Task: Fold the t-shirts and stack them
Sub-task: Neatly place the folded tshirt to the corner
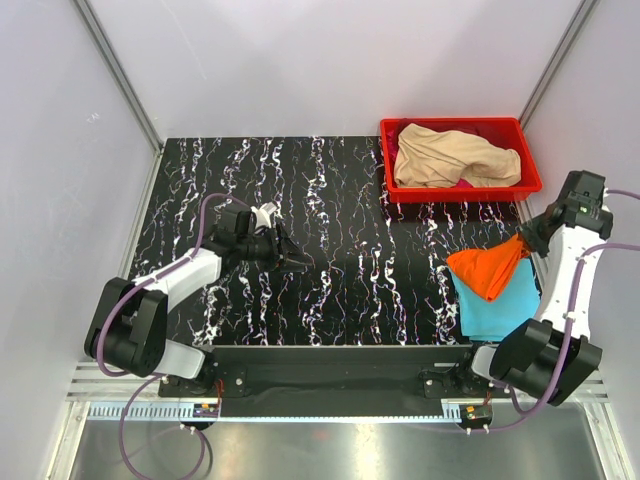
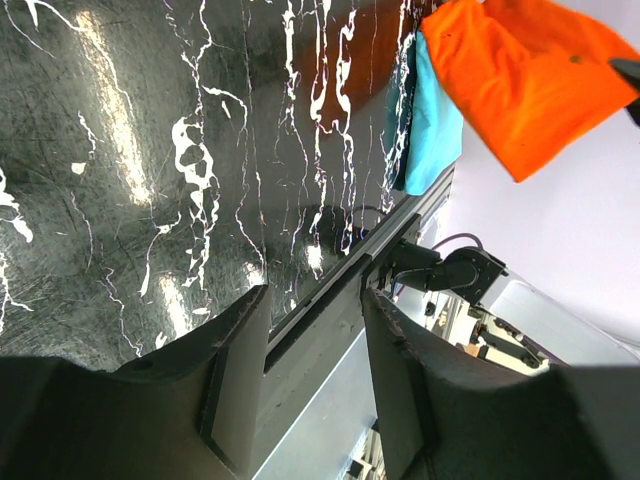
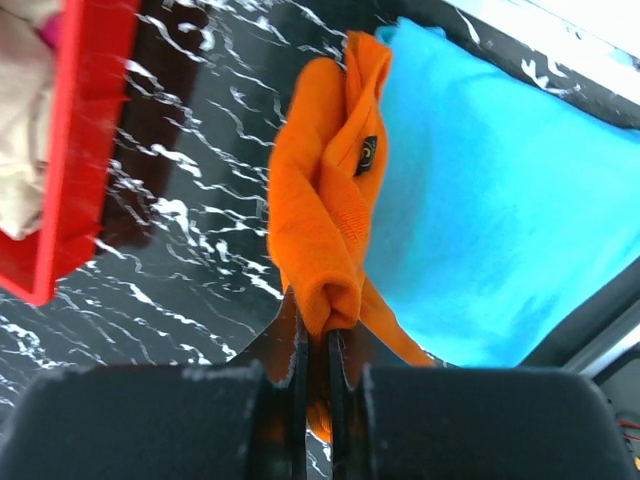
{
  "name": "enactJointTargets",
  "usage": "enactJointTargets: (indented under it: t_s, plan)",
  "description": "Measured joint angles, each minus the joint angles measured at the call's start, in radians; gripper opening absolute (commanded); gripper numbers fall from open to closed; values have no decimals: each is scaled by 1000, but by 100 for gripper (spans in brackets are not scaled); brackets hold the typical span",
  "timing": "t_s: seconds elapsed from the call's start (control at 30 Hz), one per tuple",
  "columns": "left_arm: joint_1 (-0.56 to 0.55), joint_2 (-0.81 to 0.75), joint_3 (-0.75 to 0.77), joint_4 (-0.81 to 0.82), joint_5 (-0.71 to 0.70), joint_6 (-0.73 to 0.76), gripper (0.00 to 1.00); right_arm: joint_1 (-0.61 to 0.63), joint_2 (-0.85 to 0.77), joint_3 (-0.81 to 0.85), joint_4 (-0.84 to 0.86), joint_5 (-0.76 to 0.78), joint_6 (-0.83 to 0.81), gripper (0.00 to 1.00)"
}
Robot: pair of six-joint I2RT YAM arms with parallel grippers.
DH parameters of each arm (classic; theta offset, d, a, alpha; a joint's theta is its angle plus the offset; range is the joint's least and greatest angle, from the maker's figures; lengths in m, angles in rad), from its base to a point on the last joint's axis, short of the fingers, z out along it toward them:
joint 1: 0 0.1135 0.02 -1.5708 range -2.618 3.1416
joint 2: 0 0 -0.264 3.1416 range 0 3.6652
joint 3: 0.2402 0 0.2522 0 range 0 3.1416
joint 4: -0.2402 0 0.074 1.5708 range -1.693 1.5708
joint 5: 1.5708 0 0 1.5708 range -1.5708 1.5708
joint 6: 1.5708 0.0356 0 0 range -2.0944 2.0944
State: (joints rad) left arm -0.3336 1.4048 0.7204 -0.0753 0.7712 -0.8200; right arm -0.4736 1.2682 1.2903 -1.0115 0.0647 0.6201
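Black, white-veined worktop [image 1: 350,200] between pale walls [image 1: 300,60]. At right, the right end effector [image 3: 318,345] pinches the orange shirt [image 1: 485,270]; the left end effector [image 2: 312,315] gapes, empty.

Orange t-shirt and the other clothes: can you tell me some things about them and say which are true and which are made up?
1. The right pincer is shut on the bright orange cloth t-shirt. True.
2. The beige cloth t-shirt lies crumpled in the red plastic bin. True.
3. The light blue cloth t-shirt lies in that bin too. False: it lies flat on the black marbled table.
4. The left pincer holds a shirt. False: it is open and empty.
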Motion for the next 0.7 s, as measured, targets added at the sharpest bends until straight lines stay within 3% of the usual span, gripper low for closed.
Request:
enactJointTargets:
  t_s: [0.37,0.7]
  plan:
    - [0,6,0,2,13,0,47,-64,-35,-106,21,8,-39,0]
    - [2,20,-1,8,37,1,47,-156,-71,-326,28,143,-30,0]
